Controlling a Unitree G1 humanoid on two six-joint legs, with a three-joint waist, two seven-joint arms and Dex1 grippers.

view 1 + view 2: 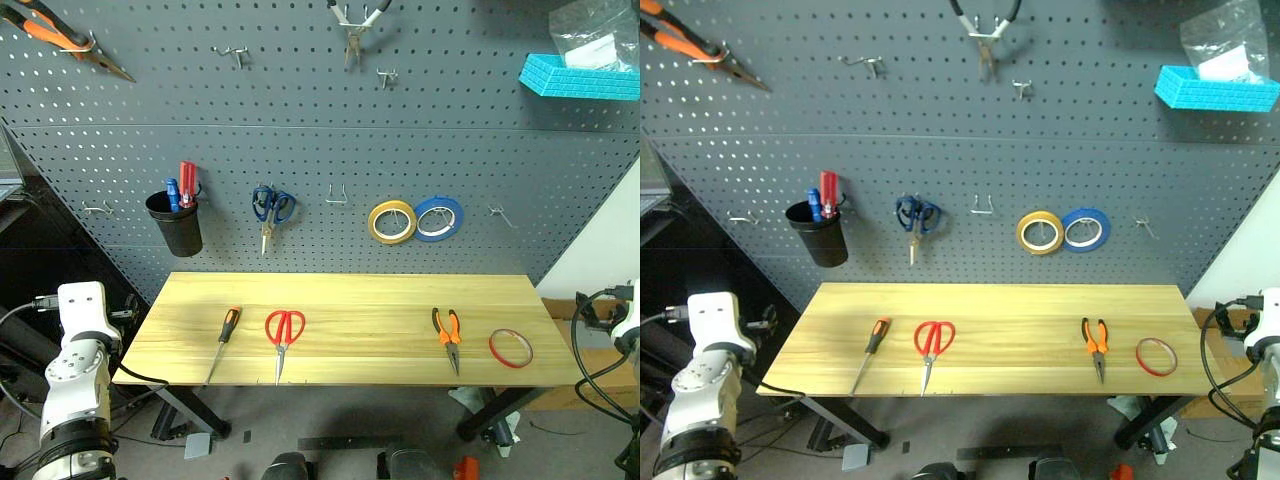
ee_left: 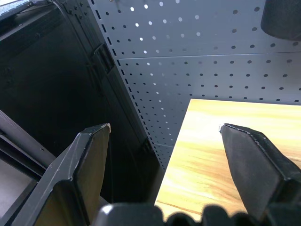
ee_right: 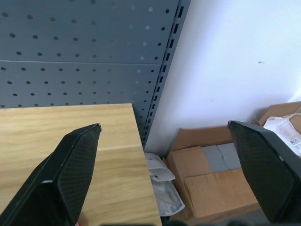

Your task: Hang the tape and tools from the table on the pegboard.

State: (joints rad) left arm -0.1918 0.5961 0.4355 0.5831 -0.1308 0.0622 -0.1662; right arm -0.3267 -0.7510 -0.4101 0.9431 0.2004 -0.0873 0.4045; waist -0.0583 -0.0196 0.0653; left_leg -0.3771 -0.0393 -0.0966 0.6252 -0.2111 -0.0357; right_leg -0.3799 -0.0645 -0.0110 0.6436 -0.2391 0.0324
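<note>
A black plastic cup hanging on the dark grey perforated pegboard holds a red and a blue screwdriver. The thin red tape ring, orange-handled pliers, red-handled scissors and slim orange-and-black screwdriver lie on the light wooden table. The left gripper and the right gripper both gape wide, holding nothing.

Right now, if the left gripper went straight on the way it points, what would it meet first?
Probably the pegboard. The open left gripper hangs at the table's left end, aimed past its back corner, with nothing between the fingers. Depth is unclear, so the lower finger might clip the table edge first.
</note>
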